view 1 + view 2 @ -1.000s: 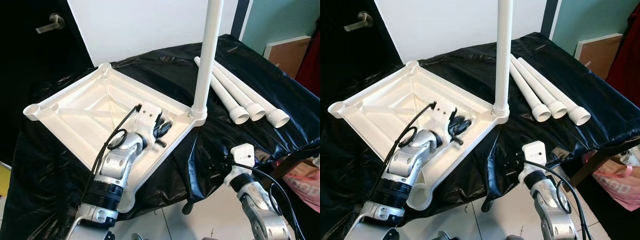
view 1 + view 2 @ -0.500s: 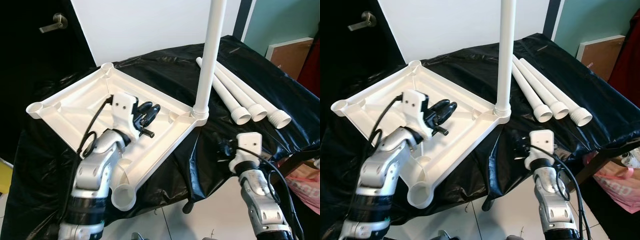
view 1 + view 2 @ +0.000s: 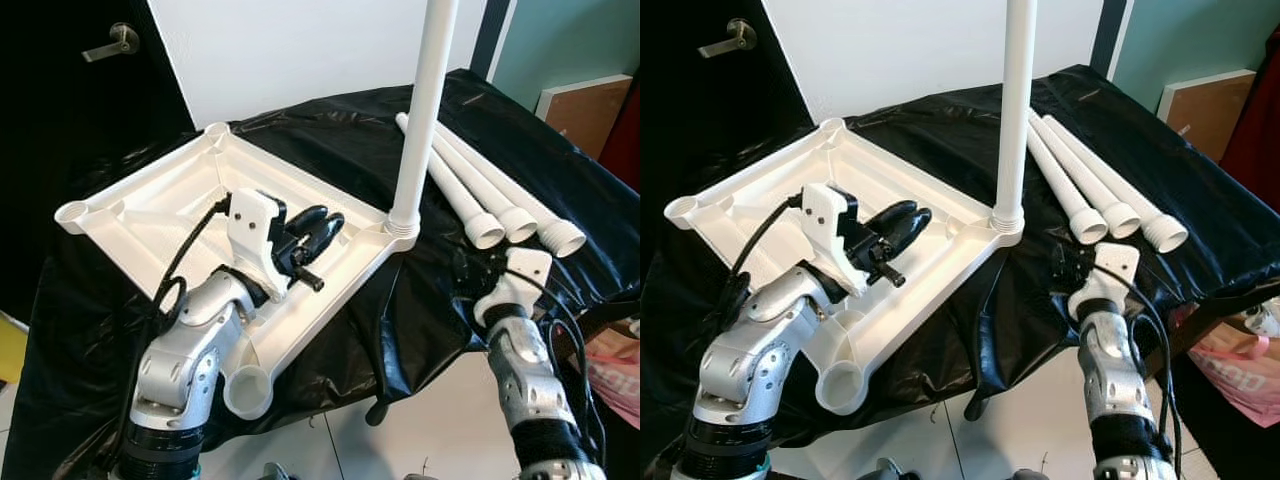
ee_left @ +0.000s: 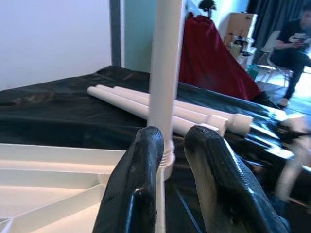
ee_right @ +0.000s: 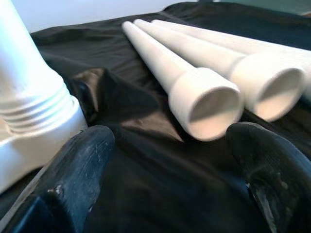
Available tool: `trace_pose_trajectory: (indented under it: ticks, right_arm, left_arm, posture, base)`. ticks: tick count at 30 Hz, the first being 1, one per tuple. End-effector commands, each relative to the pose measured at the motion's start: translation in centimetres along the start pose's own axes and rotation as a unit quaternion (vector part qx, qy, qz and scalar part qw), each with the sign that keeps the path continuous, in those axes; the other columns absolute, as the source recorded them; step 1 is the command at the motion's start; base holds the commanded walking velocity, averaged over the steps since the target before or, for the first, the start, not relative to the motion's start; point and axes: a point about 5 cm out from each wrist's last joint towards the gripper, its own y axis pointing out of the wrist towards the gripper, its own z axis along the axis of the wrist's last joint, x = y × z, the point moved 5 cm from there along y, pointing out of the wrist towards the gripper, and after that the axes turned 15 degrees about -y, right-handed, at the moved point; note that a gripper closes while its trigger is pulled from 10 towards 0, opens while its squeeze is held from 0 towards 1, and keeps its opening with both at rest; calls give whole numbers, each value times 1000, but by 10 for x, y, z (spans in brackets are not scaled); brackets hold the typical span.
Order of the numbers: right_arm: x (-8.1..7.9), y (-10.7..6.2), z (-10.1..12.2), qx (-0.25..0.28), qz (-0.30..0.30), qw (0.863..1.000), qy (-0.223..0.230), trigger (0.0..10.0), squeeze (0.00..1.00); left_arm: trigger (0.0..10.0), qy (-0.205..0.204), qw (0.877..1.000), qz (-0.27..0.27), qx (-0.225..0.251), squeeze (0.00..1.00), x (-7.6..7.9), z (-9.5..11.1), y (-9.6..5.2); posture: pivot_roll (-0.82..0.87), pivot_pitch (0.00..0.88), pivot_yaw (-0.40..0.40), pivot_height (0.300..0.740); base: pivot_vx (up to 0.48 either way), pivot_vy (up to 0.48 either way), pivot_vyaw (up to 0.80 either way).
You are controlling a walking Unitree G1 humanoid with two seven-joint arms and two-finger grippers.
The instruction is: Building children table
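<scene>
Three loose table legs (image 3: 470, 195) are lying side by side on the black-covered worktop (image 3: 330, 130), long axes running away from the robot, open threaded ends facing it. The right gripper (image 5: 170, 160) is hanging just short of those ends, fingers spread wide, nearest leg's mouth (image 5: 209, 104) straight ahead between them. The right arm is clearly the nearer. The left gripper (image 3: 315, 228), fingers narrowly parted and empty, is hovering over the upturned tabletop (image 3: 150, 215), pointing at the fitted upright leg (image 3: 425, 110).

A lived-in room, not a workshop — dark door (image 3: 70, 120) with lever handle (image 3: 112, 41), seated person (image 4: 293, 36), chair (image 4: 270, 51) behind.
</scene>
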Motion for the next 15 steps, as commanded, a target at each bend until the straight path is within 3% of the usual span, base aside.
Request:
trace_pose_trajectory:
  ticks: [1, 15]
  right_arm:
    - [-1, 1, -2, 1, 7, 1000, 9, 10000, 0]
    - [-2, 27, -7, -16, 17, 998, 55, 10000, 0]
  left_arm:
    - [10000, 2, 998, -53, -18, 0, 13, -2, -2]
    - [10000, 2, 998, -53, -24, 0, 20, 0, -5]
  posture:
    - [-47, 52, 55, 740]
    - [7, 37, 51, 740]
  base:
    - [0, 0, 0]
    - [0, 0, 0]
